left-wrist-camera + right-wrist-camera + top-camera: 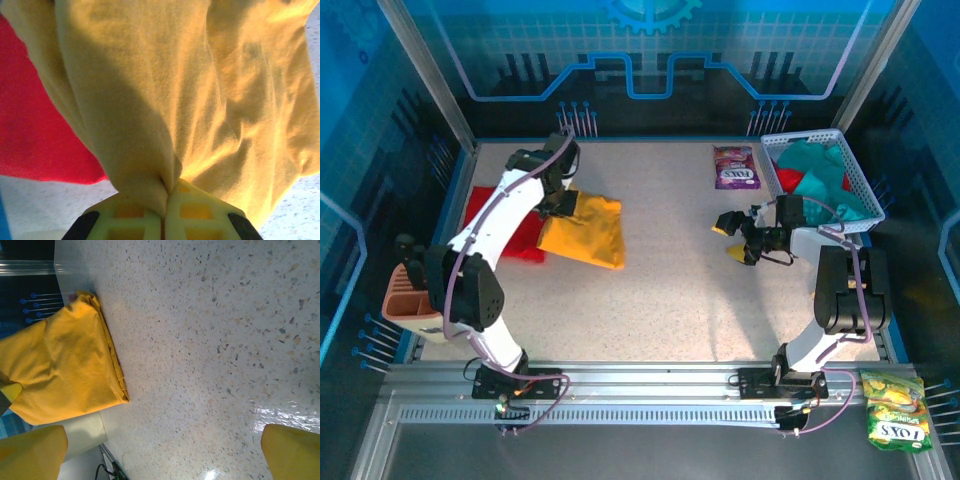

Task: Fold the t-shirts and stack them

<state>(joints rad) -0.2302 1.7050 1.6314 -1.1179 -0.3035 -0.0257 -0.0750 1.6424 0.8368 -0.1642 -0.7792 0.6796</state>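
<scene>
Here, on the speckled table (680,300), left jaws pinch the yellow t-shirt (585,235); right jaws gape.

1. From above, the worktop (680,280) is brightly and evenly lit. The blue panels (650,40) around it are dimmer, and the shadows are soft and faint.
2. In the left wrist view, the mustard-yellow t-shirt (235,100) is close and slightly soft. A broad shadow darkens its left half, while the folds on the right glow warm. The left hand (164,205) is out of focus.
3. In the right wrist view, the worktop speckle is crisp and white glare sits at lower right. The right hand (160,455) has blurred fingertips (292,452).
</scene>
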